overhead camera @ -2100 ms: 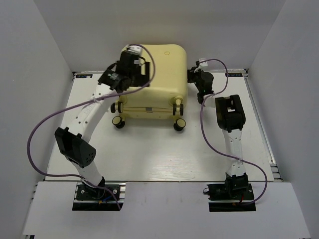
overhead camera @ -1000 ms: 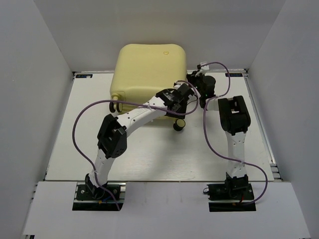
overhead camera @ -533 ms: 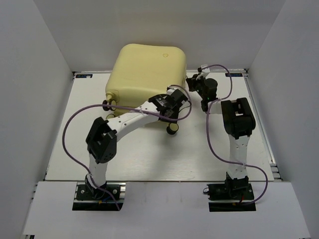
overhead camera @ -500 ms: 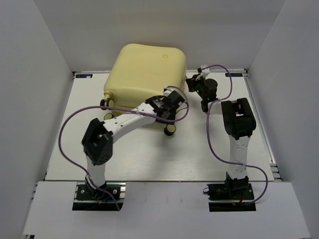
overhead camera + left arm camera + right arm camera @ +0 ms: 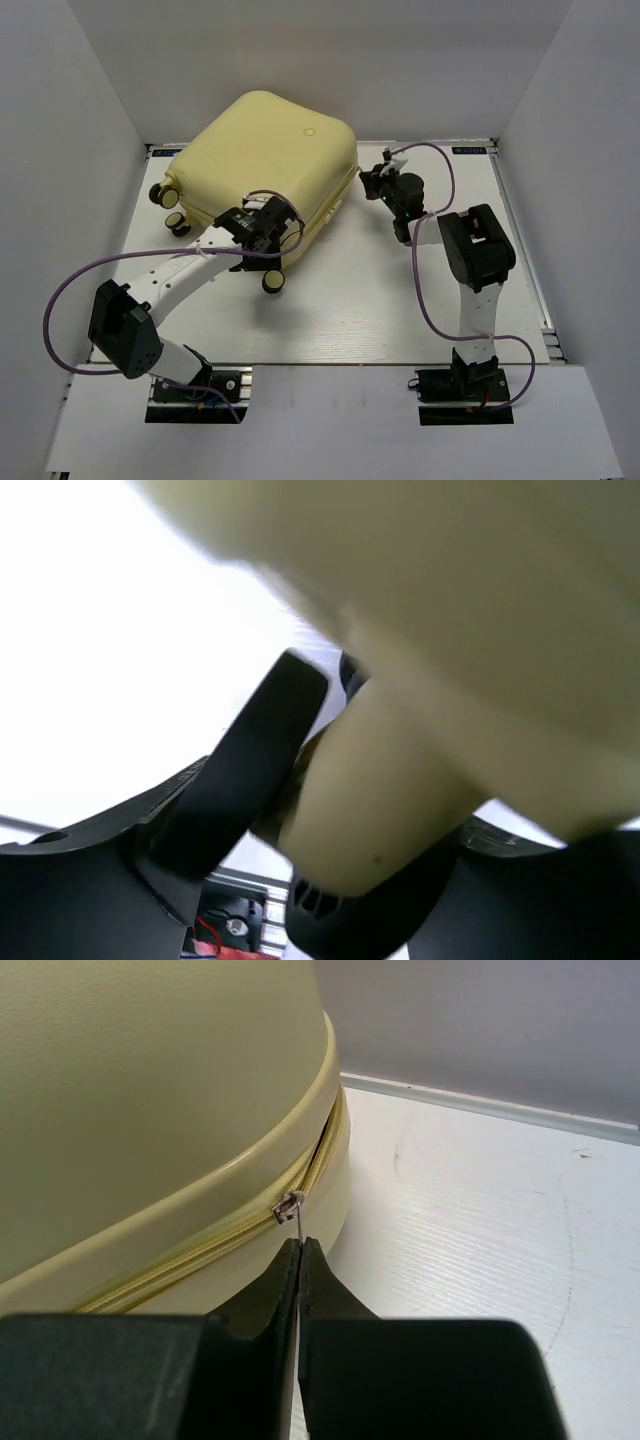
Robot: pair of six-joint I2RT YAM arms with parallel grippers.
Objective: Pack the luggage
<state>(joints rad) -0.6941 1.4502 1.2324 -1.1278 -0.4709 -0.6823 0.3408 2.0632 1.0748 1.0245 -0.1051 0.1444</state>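
The luggage is a pale yellow hard-shell case lying skewed at the back left of the table, lid down. My left gripper is at its near edge, shut round the yellow caster mount, which fills the space between the black fingers. A caster wheel sticks out just below it. My right gripper is at the case's right corner, shut on the small metal zipper pull. The zipper runs along the seam, and the seam gapes a little past the slider.
White walls close in the table on the left, back and right. Two more caster wheels stick out near the left wall. Purple cables loop off both arms over the table.
The luggage has swung round, its near end moving left and toward me with the left gripper on the caster mount. The right gripper followed slightly left at the corner.
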